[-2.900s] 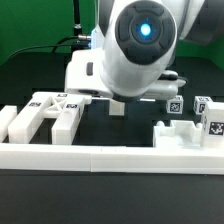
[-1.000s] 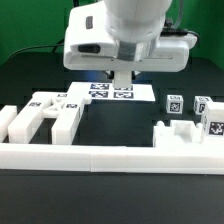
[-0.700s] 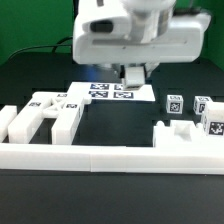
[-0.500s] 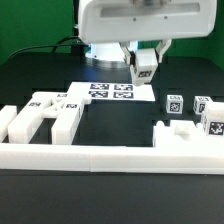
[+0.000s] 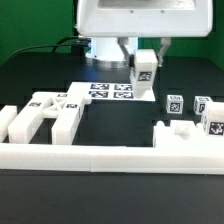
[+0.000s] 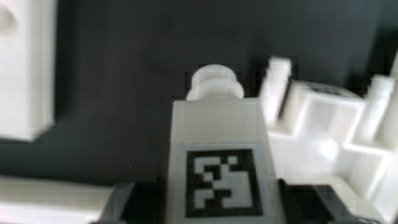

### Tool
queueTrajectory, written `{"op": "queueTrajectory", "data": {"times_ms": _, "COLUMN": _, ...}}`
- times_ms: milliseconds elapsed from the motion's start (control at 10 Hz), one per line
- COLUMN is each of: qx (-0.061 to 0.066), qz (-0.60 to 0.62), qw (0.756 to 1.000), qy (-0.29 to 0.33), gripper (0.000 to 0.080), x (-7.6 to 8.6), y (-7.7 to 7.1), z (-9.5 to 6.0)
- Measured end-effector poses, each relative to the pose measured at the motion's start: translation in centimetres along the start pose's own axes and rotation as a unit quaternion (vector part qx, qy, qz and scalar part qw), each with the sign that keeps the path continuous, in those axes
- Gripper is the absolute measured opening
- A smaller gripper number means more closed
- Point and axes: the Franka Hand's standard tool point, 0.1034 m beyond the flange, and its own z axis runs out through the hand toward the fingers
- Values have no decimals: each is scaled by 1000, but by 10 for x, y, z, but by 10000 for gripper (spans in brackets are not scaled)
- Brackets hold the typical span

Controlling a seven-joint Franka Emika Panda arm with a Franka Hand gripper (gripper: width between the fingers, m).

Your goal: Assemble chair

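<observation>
Nearest me, the white border rail [image 5: 100, 158] runs across the dark surface [image 5: 120, 125]. Just behind the rail, tagged chair parts [image 5: 50, 112] sit toward the exterior view's left, and more parts [image 5: 190, 125] toward its right. Farther behind the rail lies the marker board [image 5: 112, 91]. Farthest from the rail, my gripper [image 5: 145, 60] clamps a tagged chair leg [image 5: 145, 80], its peg end pointing down.

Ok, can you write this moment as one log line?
tool: shut on tagged chair part | part: held in air | other parts: on table
</observation>
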Motion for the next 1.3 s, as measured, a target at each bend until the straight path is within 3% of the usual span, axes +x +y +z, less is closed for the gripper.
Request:
{"op": "queueTrajectory", "data": {"times_ms": 200, "qx": -8, "qz": 4, "qw": 997, "qy": 73, "gripper": 287, "x": 17, "y": -4, "z": -5}}
{"op": "queueTrajectory", "data": {"times_ms": 500, "qx": -31, "qz": 1, "qw": 990, "qy": 138, "gripper": 287, "x": 14, "y": 6, "z": -4}}
{"op": "queueTrajectory", "data": {"times_ms": 600, "qx": -30, "qz": 1, "qw": 991, "qy": 133, "gripper": 287, "x": 16, "y": 6, "z": -2}}
{"op": "queueTrajectory", "data": {"times_ms": 1000, "qx": -34, "qz": -1, "qw": 986, "qy": 164, "gripper": 287, "x": 49, "y": 4, "z": 12}}
{"op": "queueTrajectory", "data": {"times_ms": 1300, "qx": -37, "qz": -1, "qw": 984, "qy": 173, "gripper": 287, "x": 51, "y": 3, "z": 22}}
